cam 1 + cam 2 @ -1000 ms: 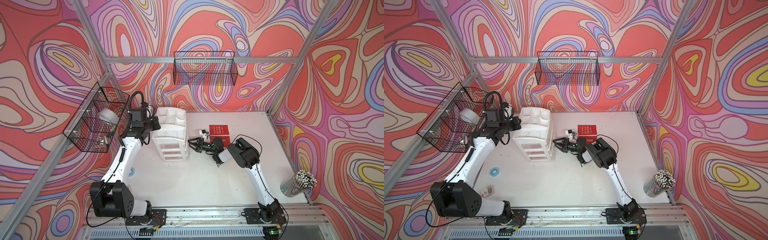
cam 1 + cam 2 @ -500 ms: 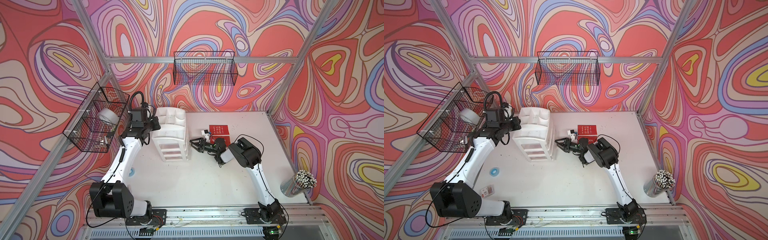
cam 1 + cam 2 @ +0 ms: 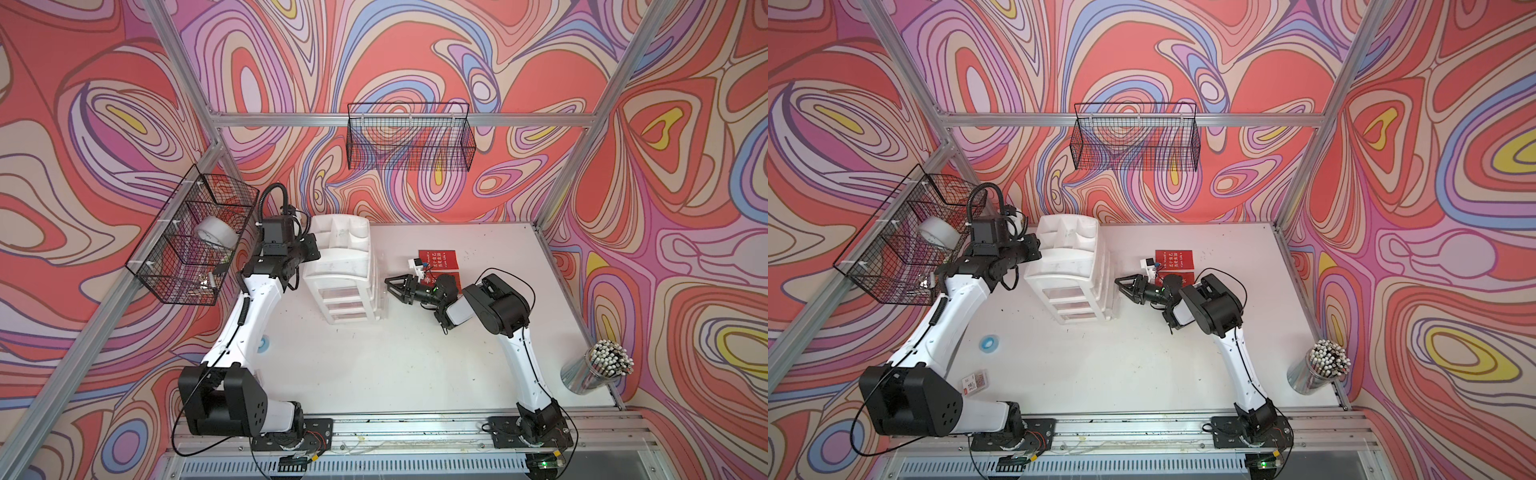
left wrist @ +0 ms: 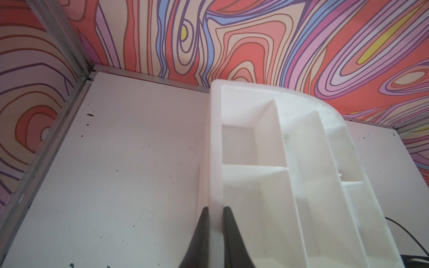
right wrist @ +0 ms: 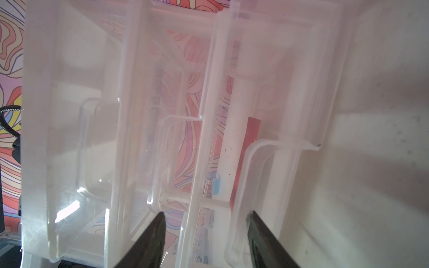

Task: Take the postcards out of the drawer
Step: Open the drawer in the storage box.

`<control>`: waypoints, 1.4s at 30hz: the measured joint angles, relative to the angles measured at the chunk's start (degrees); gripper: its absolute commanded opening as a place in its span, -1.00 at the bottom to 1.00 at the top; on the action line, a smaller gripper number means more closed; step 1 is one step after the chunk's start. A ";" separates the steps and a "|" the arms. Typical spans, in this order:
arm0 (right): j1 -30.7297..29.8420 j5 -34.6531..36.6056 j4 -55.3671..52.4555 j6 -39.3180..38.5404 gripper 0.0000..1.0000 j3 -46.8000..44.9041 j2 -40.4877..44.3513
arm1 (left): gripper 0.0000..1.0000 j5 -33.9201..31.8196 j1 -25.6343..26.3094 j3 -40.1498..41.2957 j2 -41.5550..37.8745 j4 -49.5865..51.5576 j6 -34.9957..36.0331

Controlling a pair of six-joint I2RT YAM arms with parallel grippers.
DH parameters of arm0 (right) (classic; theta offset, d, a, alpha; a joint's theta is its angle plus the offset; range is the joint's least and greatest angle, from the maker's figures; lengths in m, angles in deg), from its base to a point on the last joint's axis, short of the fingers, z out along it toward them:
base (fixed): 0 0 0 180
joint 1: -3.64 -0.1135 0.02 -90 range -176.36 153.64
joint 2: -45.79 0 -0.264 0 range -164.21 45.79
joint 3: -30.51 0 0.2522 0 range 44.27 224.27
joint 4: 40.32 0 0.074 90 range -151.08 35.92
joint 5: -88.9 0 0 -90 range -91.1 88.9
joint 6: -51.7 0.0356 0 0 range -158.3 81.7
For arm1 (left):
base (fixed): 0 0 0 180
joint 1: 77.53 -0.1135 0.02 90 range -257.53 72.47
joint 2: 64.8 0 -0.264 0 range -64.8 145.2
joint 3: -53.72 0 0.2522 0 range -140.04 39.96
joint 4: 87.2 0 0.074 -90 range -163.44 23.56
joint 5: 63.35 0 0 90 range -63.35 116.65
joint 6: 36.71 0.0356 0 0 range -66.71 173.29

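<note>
The white drawer unit [image 3: 345, 270] stands on the table with three translucent drawers. My left gripper [image 4: 216, 211] is shut on the side wall of its top tray [image 4: 214, 150]. My right gripper [image 3: 390, 288] is part open at the drawer fronts, its fingers on a drawer handle, pulling the drawer out. In the right wrist view its jaws [image 5: 206, 214] span the lowest drawer's handle [image 5: 260, 148], and one red postcard [image 5: 247, 157] shows through that drawer's clear front. Two more red postcards [image 3: 440, 258] lie on the table behind the right arm, which partly hides the nearer one [image 3: 1190, 279].
A small white and blue part of my right wrist shows beside the cards. A blue tape ring [image 3: 989, 344] and a small label card [image 3: 974, 381] lie near the left arm. A cup of pencils [image 3: 598, 370] stands at the right edge. Wire baskets [image 3: 409, 137] [image 3: 195, 241] hang on the walls.
My right gripper has drawn back a little to the right, pulling a drawer out with it. The left arm has not moved.
</note>
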 measured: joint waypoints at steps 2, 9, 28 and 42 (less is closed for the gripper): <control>0.31 -0.22 0.02 -0.13 0.14 -0.50 0.39 | -1.00 -0.02 0.00 0.00 0.00 0.02 0.00; 1.70 -1.07 0.26 -0.24 0.14 -2.45 1.86 | -1.00 -0.22 0.00 -0.02 -0.02 0.09 0.00; 6.01 -2.78 2.64 -1.11 0.14 -7.30 6.12 | -1.00 -0.70 0.09 0.00 -0.09 0.28 -0.04; 7.15 -4.92 3.65 -1.25 0.04 -6.82 6.88 | -1.00 0.50 0.31 0.00 -0.59 0.68 -0.39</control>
